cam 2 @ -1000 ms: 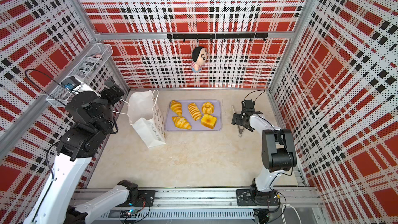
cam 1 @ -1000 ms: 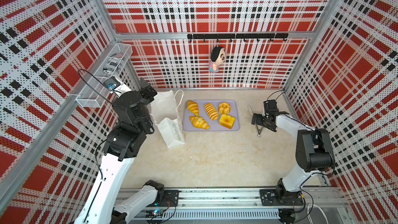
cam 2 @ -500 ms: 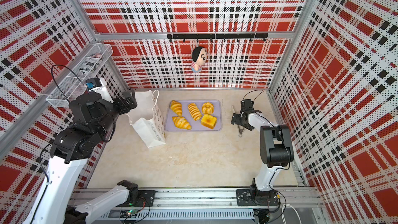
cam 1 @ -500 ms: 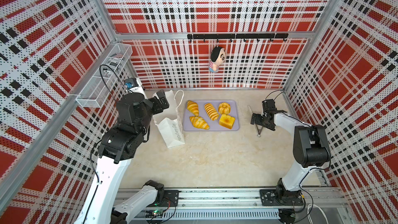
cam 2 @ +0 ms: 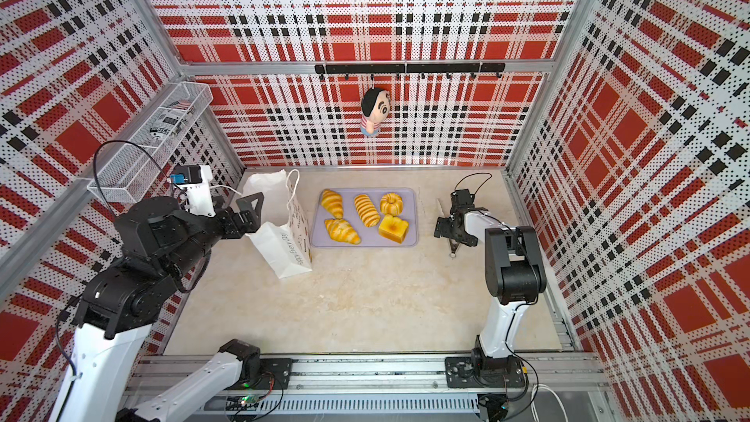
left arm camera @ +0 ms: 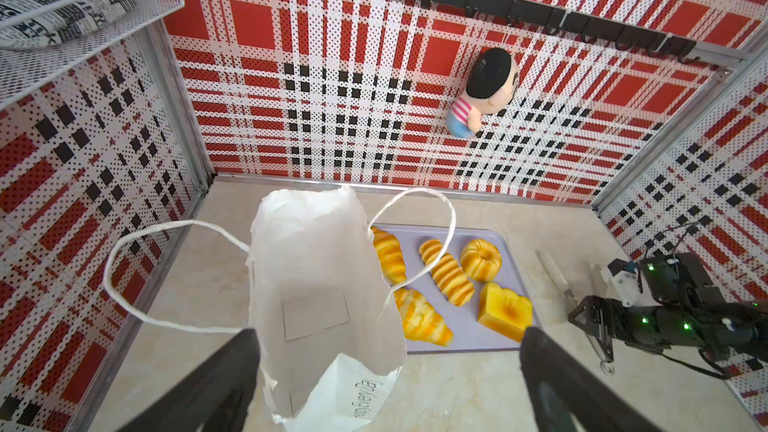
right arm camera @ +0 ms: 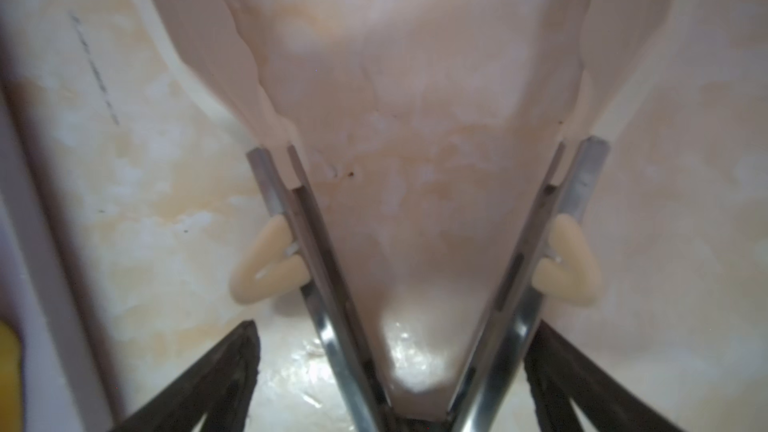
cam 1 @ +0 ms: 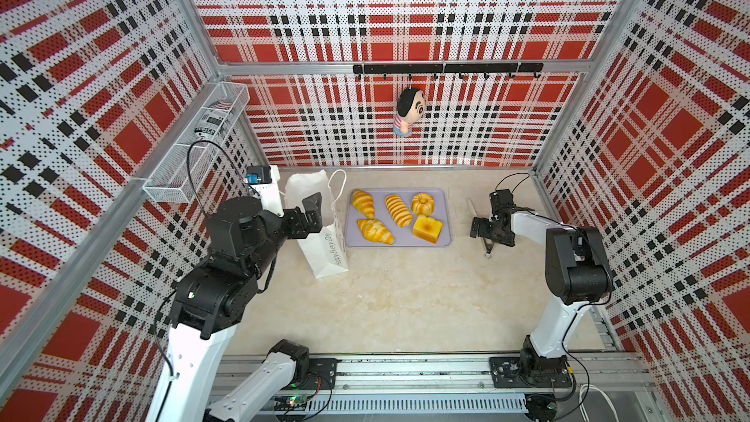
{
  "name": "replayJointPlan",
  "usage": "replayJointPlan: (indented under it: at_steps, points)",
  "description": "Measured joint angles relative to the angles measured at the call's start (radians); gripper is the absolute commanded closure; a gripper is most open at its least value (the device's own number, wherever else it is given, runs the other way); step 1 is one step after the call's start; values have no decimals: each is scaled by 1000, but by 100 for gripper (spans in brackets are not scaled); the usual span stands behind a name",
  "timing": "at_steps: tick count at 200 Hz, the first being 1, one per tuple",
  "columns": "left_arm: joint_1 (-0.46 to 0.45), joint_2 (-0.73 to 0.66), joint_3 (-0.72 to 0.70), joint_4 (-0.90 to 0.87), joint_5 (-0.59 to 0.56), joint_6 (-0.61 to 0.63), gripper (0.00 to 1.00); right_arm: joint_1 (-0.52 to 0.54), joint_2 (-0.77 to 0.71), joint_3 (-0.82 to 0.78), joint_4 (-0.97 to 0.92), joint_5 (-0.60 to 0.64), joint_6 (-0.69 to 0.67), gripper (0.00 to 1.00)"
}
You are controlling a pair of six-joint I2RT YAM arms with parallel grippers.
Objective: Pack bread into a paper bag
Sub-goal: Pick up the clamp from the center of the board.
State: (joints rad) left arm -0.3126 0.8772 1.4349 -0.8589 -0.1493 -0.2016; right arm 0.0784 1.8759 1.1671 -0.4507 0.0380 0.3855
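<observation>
White bag [cam 1: 324,251] standing, bench [cam 1: 406,302] back-left corner; bread [cam 1: 399,211] on tray [cam 1: 445,205] beside it. Left tool [left arm camera: 388,334] apart above bag, right tool [right arm camera: 392,326] apart astride tongs [right arm camera: 320,297].

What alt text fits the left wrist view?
White paper bag stands with its mouth open, framed by the open left pincer. Beside it, five golden pastries lie on a lavender tray; a plush doll hangs on the plaid wall.

The bag [cam 1: 328,253] mouth gapes upward, unobstructed, below the wide-spread left gripper [left arm camera: 388,331]. Its cord handle [left arm camera: 452,222] stands between mouth and tray [cam 1: 444,237]. Tongs [right arm camera: 584,184] occupy the table [cam 1: 406,302] right of the tray, between the right gripper's [right arm camera: 395,326] parted fingers.
</observation>
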Motion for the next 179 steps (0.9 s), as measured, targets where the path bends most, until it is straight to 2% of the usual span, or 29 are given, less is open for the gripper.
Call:
replayJointPlan:
  at_steps: [108,179]
  points:
    - [0,-9,-60,1,109,98,2,0,46,64,-43,34,30,0]
    - [-1,-9,-62,1,116,103,2,0,50,66,-60,60,46,14]
